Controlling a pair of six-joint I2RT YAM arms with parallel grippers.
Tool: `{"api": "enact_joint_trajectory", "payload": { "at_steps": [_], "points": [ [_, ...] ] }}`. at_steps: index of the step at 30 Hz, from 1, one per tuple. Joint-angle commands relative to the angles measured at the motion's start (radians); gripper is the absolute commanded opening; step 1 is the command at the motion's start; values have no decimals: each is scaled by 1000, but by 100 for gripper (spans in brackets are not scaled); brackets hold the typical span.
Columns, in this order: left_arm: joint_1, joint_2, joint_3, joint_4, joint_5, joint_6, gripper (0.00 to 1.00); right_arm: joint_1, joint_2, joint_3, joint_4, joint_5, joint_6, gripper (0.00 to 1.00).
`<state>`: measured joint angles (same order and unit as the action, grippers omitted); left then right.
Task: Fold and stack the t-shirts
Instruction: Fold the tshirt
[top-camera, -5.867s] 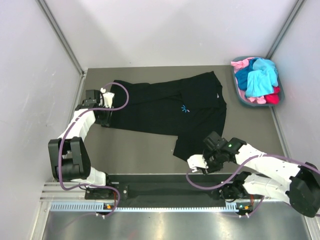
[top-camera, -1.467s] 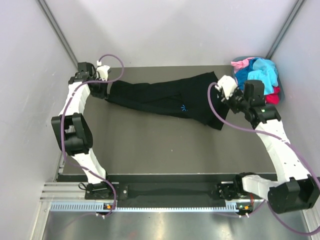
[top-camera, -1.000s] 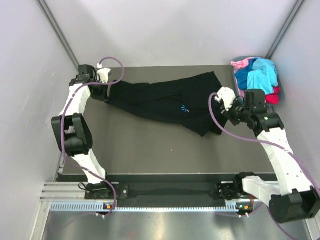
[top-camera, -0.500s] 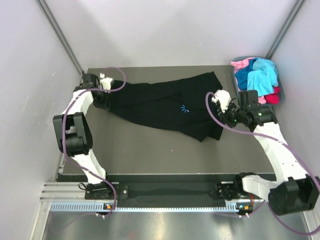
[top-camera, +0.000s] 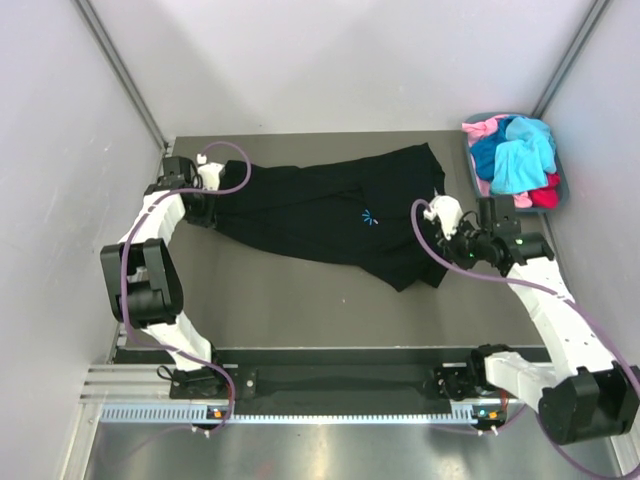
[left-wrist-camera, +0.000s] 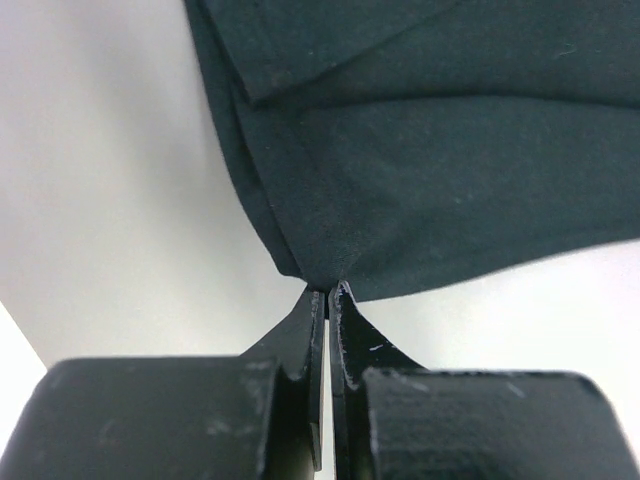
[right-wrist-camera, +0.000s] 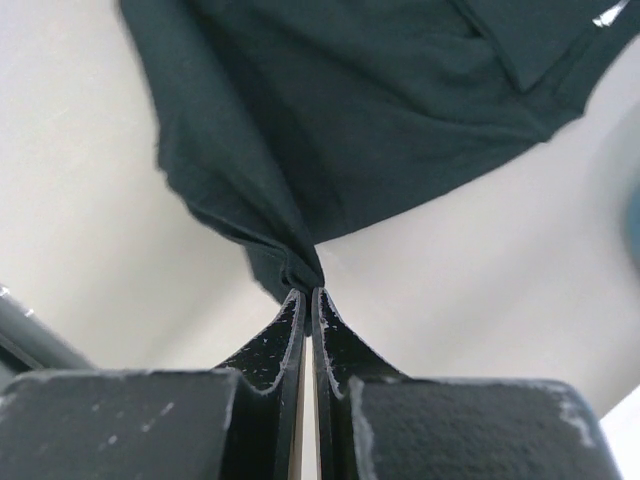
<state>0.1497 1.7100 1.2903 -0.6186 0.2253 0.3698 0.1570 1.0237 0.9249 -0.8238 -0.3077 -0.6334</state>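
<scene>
Ok so the big black cotton t-shirt with the little light-blue starburst logo (top-camera: 330, 215) is stretched across the back half of the dark grey table (top-camera: 300, 305). Its long axis runs left to right, tilted a bit so the right end sits nearer the arms. Each end has a claw on it. The left gripper (left-wrist-camera: 327, 292) is pinched tight on a bunched corner at the shirt's far-left edge, and the right gripper (right-wrist-camera: 306, 292) is clamped just as narrow on a twisted bit of fabric at the right edge. From either claw, the shirt lies inward, toward the middle of the table. My guess is the next move is laying or dragging it flat, and that depends on both ends travelling together so the cloth keeps its tension. There's plenty of bare table on the near side, so that's the easy direction. The left claw is close to the side wall. The grey-blue plastic basket (top-camera: 474, 178) holding the turquoise, pink and red shirts (top-camera: 520, 160) sits just behind the right one, so there's not much slack outward.
</scene>
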Motion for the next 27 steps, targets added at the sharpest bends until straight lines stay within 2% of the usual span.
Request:
{"api": "enact_joint_trajectory", "payload": {
  "at_steps": [1, 6, 11, 19, 27],
  "points": [
    [7, -4, 43, 45, -26, 14, 0, 4, 64, 63, 119, 68, 40, 0],
    [8, 48, 99, -1, -15, 9, 0, 3, 226, 188, 192, 99, 66, 0],
    [8, 8, 84, -33, 14, 0, 0, 3, 302, 264, 218, 90, 92, 0],
    [8, -44, 40, -139, 19, 23, 0, 4, 241, 215, 222, 71, 103, 0],
    [7, -99, -60, -153, 23, 29, 0, 3, 176, 172, 207, 79, 90, 0]
  ]
}}
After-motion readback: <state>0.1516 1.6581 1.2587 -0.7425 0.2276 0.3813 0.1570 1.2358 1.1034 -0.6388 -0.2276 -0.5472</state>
